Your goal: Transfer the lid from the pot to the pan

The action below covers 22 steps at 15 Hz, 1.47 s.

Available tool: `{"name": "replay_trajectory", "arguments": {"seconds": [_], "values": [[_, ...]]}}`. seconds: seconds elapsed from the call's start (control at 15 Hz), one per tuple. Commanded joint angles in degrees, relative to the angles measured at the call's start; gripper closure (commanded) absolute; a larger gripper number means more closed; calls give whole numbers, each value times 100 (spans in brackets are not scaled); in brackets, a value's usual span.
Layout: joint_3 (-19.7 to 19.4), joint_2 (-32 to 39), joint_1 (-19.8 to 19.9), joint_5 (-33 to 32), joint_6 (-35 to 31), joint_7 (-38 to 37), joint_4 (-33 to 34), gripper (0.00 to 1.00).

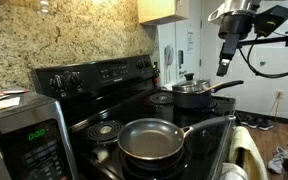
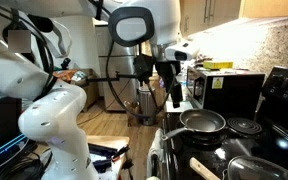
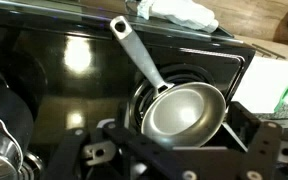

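The gripper point(image 1: 224, 68) hangs in the air with its fingers spread and nothing between them. In the wrist view its dark linkages splay to either side along the bottom edge. Nearest to it is the pan; the lid point(image 1: 191, 84) is seated level on the pot point(image 1: 196, 99) with its knob point(image 1: 189, 76) up, at the end of the stove point(image 1: 134, 106) away from the microwave point(image 1: 19, 135). The relation that counts is this: the lid lies below the gripper and off to one side, along the stove away from the microwave. The gripper stands out over the pan's handle rather than over the knob. The pot's handle runs toward the stove's front edge, so it points past the gripper. The knob is round and has no long axis, so I judge that any wrist turn would do for a pinch on it. The coming move looks to me like a shift along the stove, away from the microwave, until the knob sits between the fingers, then a straight drop. Closer to the microwave is the pan point(image 1: 150, 140), uncovered and with nothing in it, its handle also reaching toward the front edge. It fills the middle of the wrist view, where only a glinting rim at the lower left corner hints at the pot. Beyond the pan stands the microwave.
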State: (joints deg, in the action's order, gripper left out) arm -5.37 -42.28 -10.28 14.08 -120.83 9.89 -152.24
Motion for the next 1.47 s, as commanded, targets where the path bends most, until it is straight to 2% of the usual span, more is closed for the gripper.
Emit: {"name": "replay_trajectory", "arguments": {"seconds": [0.0,0.13,0.27,0.53,0.87,1.07,1.4], "values": [[81,8,97,66,35,55,18,0],[48,52,51,145,-200,141,-2,0],[188,374,249,-203,-43,-67,257,0],[64,1084,578,-945,455,146,987,0],[15,2158,973,-1868,653,318,2103,0],[-135,2919,1201,-2099,657,283,2773,0],[-335,4118,1474,-2028,836,290,3825,0]]}}
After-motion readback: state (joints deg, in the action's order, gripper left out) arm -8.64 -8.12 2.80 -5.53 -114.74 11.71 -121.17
